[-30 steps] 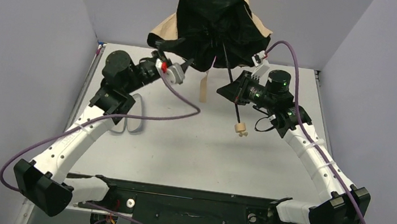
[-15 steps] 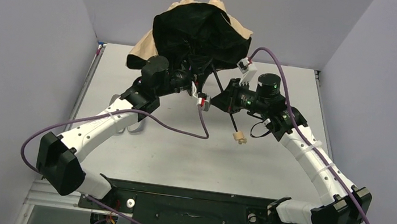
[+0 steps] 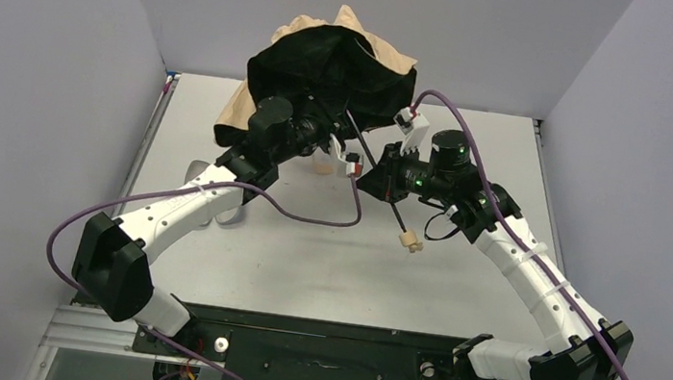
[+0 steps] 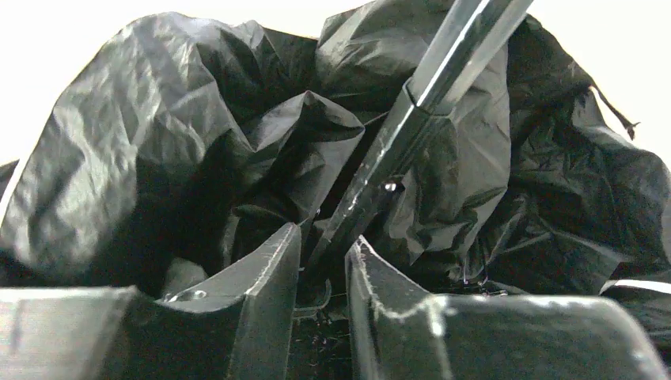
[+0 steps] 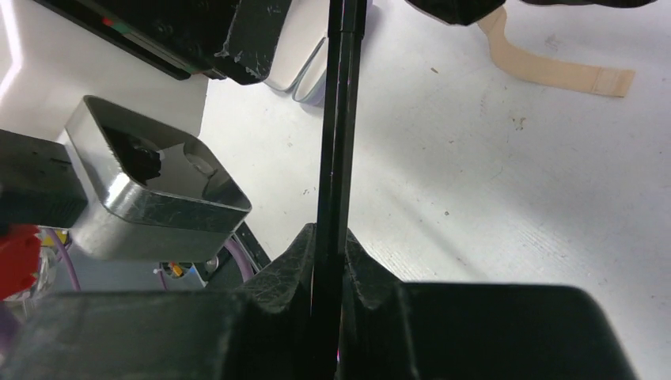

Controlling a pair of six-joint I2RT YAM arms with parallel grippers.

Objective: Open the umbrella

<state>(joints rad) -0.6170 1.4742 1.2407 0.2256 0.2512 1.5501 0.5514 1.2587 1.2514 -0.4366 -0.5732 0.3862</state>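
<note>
Plain pale lavender-grey walls [image 3: 28, 65] enclose an evenly lit, scuffed white rectangular surface [image 3: 304, 264], with a black mounting plate [image 3: 323, 345] along its near edge.

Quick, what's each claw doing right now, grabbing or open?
Left claw: closed on the umbrella shaft, up by the black fabric.
Right claw: closed on the same shaft, nearer the knob.

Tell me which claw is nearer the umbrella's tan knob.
Right. The right claw clamps the shaft a short way above the knob. The left claw straddles the same shaft farther up, tucked under the black canopy.
</note>
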